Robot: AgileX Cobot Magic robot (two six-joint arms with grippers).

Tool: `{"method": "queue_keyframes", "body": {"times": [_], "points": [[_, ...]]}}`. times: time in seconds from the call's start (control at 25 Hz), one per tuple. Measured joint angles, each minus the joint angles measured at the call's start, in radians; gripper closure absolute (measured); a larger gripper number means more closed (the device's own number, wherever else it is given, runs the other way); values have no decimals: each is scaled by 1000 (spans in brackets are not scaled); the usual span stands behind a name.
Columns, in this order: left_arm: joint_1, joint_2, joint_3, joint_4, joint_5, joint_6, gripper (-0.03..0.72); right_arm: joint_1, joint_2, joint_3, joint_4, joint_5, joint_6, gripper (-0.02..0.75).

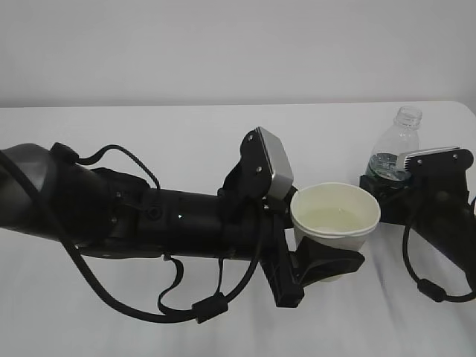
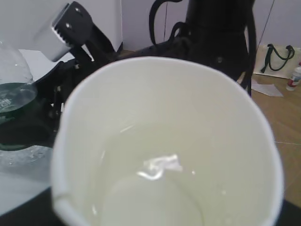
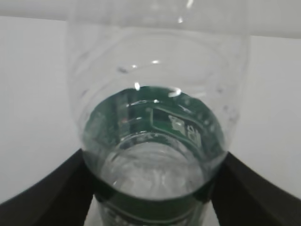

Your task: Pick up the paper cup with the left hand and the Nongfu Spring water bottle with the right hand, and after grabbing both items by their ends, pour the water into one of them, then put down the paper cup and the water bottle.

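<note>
Surface: white table (image 1: 149,126), pale wall.
Cup (image 1: 335,216): watered, clamped by left hand (image 1: 316,260); lower level.
Bottle (image 1: 396,149): upright; right hand (image 1: 387,182) fingers flank it, grip uncertain; withdraw straight.

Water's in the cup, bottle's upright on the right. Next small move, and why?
Probably lower the left gripper to set the cup on the table. The cup holds water and sits upright in its fingers, well above the table. The bottle stands upright between the right gripper's fingers, apparently already put down.
</note>
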Motion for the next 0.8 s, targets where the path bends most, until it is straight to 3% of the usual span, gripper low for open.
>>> {"method": "queue_keyframes", "body": {"times": [0.52, 0.8], "points": [[0, 0, 0, -3, 2, 0, 225, 0, -312, 241, -1, -2, 2, 185], [0, 0, 0, -67, 10, 0, 225, 0, -456, 318, -1, -2, 2, 185]]}}
